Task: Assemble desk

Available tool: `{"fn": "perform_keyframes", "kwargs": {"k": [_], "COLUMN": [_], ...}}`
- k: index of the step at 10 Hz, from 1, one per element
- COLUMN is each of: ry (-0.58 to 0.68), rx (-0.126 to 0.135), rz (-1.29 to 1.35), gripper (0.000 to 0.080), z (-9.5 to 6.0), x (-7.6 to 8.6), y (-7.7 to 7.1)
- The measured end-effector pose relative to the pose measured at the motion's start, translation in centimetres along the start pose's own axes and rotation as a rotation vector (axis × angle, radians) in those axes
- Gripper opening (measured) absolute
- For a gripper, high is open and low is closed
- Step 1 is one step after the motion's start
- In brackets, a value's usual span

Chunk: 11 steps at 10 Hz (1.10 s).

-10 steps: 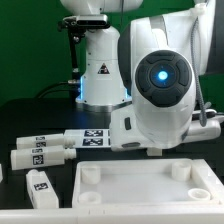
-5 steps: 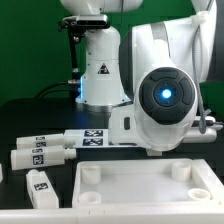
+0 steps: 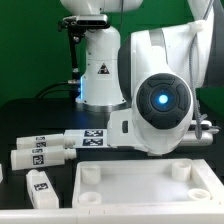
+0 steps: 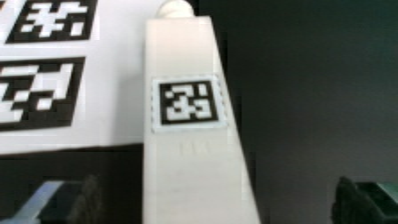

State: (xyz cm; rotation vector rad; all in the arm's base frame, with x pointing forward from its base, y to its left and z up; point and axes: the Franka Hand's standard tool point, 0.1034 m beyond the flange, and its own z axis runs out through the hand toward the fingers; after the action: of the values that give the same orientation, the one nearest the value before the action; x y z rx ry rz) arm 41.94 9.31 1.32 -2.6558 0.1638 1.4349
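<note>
In the wrist view a white square desk leg point(image 4: 187, 130) with a black-and-white tag lies on the black table, running lengthwise between my fingers. My gripper point(image 4: 217, 205) is open: one dark fingertip point(image 4: 71, 200) and the other point(image 4: 365, 200) stand well clear of the leg on either side. In the exterior view the rimmed white tabletop point(image 3: 140, 195) with round corner sockets lies at the front. At least three more legs point(image 3: 38, 155) point(image 3: 40, 185) lie to its left in that view. The arm's bulky wrist body point(image 3: 160, 100) hides the gripper there.
The marker board point(image 4: 45, 70) lies close beside the leg under my gripper; in the exterior view the marker board point(image 3: 92, 138) sits left of the arm. The white robot base point(image 3: 100, 70) stands at the back.
The arm's wrist body has come down toward the table in the exterior view. The jaws stay wide open and the parts have not moved.
</note>
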Motion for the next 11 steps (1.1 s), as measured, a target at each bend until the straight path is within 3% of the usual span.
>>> {"fn": "perform_keyframes", "kwargs": {"k": [2, 3, 4, 6, 7, 8, 9, 11], "ry": [0.001, 0.000, 0.002, 0.002, -0.004, 0.036, 0.088, 0.256], "rx": [0.001, 0.001, 0.001, 0.006, 0.018, 0.047, 0.052, 0.062], "rz": [0.000, 0.000, 0.000, -0.005, -0.006, -0.011, -0.018, 0.018], "gripper": [0.0396, 0.0396, 0.0282, 0.0282, 0.0282, 0.0282, 0.0282, 0.0282], "z": [0.0, 0.0, 0.0, -1.3, -3.3, -6.3, -8.6, -9.0], "x": [0.0, 0.0, 0.0, -0.6, -1.3, -1.9, -2.9, -2.2], "y": [0.0, 0.0, 0.0, 0.1, 0.4, 0.2, -0.1, -0.3]}}
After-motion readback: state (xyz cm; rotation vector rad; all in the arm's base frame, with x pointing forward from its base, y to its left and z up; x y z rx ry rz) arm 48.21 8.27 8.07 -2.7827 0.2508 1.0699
